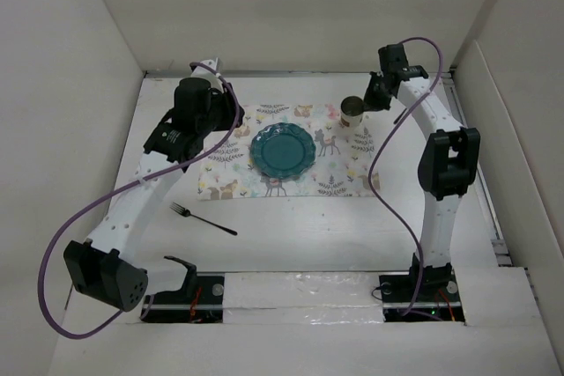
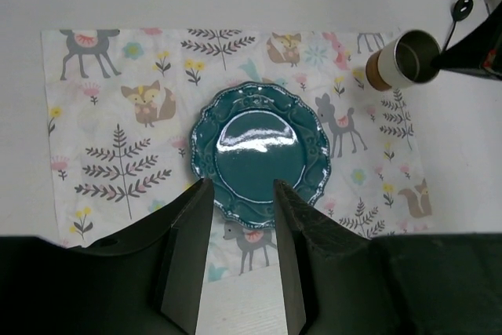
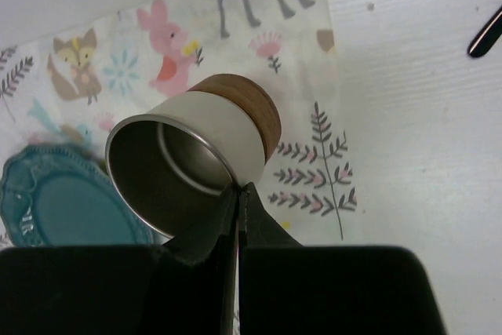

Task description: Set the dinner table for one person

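Note:
The white dinner table (image 1: 308, 235) carries a deer-print placemat (image 1: 344, 178) with a teal plate (image 1: 283, 150) at its middle. A white cup (image 1: 352, 113) with a wooden base and metal inside stands at the mat's far right corner. My right gripper (image 3: 238, 190) is shut on the right rim of the cup (image 3: 196, 154), one finger inside and one outside. My left gripper (image 2: 239, 194) hangs open above the mat's far left corner, left of the plate (image 2: 260, 153), with nothing between its fingers. A dark fork (image 1: 203, 217) lies on the bare table, left of centre.
White walls close in the table at the back and on both sides. A rail runs along the right edge (image 1: 485, 209). The left arm's purple cable (image 1: 79, 217) loops over the left part of the table.

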`<state>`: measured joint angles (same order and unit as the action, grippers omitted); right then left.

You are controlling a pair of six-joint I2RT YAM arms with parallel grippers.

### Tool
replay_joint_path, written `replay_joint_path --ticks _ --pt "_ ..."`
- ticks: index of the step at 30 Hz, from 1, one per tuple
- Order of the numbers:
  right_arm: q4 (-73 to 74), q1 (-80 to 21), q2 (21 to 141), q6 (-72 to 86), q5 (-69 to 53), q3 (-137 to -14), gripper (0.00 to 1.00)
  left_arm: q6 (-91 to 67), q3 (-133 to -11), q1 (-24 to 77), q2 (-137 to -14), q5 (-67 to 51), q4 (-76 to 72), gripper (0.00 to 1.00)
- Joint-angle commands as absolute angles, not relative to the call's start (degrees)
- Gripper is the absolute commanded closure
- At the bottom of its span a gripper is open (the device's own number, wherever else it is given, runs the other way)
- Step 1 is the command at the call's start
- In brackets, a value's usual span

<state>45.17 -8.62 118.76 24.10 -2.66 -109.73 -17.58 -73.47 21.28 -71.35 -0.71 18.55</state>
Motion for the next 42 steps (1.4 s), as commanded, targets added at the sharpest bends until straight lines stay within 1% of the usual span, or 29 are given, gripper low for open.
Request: replay_joint_path --ticks 1,4,8,12,20,21,22,26,27,28,31,32,35,37,39,40,41,42 --pt "45.2 -6.8 121.0 26.2 -2.2 -117.7 1.00 -16.4 -71.8 21.3 -68.9 -2.3 16.6 0.66" --pt "45.7 -5.5 124.4 27.2 -2.5 -121.6 1.00 -16.4 -71.2 21.3 -68.8 -2.7 16.5 0.66" --pt "45.5 -4.4 127.2 28.7 -4.7 -123.9 1.00 -16.4 -71.0 21.3 -69.3 -3.2 16.1 0.67" --pt "44.7 -3.9 128.1 30.1 -8.0 -122.6 1.00 -16.9 -71.1 21.3 -70.2 -3.9 15.6 0.67" --pt "43.9 -3.9 129.3 30.5 -7.2 -120.8 1.00 -17.5 -71.4 21.3 -71.9 -4.7 14.8 0.67" --pt "43.6 -3.9 129.7 30.5 -7.4 -120.6 0.95 -17.7 -71.4 21.3 -72.0 -4.7 14.6 0.67" --pt "43.8 -3.9 130.2 30.2 -8.3 -120.7 0.92 -18.0 -71.4 21.3 -72.2 -4.8 14.3 0.67" --pt "44.5 -3.9 131.0 29.7 -9.3 -120.4 0.95 -18.4 -71.5 21.3 -72.7 -4.8 14.0 0.67" --pt "44.3 -3.9 131.0 29.7 -9.3 -119.8 0.95 -18.5 -71.5 21.3 -72.8 -4.8 14.1 0.66" --pt "44.1 -3.9 130.8 29.8 -9.2 -119.4 0.93 -18.5 -71.5 21.3 -72.9 -4.8 14.0 0.67" --pt "43.6 -3.3 129.8 30.1 -9.1 -119.3 0.74 -18.5 -71.8 21.3 -73.5 -4.7 13.9 0.67" --pt "43.2 -2.8 129.3 30.2 -9.2 -119.5 0.64 -18.5 -71.9 21.3 -73.6 -4.6 13.9 0.67" --pt "43.2 -1.9 127.9 30.3 -10.0 -121.9 0.51 -18.5 -72.3 21.3 -74.1 -4.4 14.0 0.67" --pt "42.0 -0.4 126.6 30.4 -10.2 -122.1 0.49 -18.5 -72.8 21.3 -74.4 -4.2 14.1 0.67" --pt "40.1 1.9 125.0 30.7 -9.4 -121.4 0.51 -18.5 -73.2 21.3 -74.4 -4.0 14.1 0.66" --pt "39.2 2.8 124.9 30.9 -7.7 -120.9 0.61 -18.5 -73.1 21.3 -74.4 -3.8 14.1 0.66" --pt "38.4 4.3 125.0 31.2 -6.4 -120.3 0.85 -18.5 -73.2 21.3 -74.4 -3.7 14.3 0.66" --pt "38.4 5.1 125.9 31.2 -3.1 -120.2 0.96 -18.5 -73.2 21.3 -74.4 -3.5 14.3 0.66"
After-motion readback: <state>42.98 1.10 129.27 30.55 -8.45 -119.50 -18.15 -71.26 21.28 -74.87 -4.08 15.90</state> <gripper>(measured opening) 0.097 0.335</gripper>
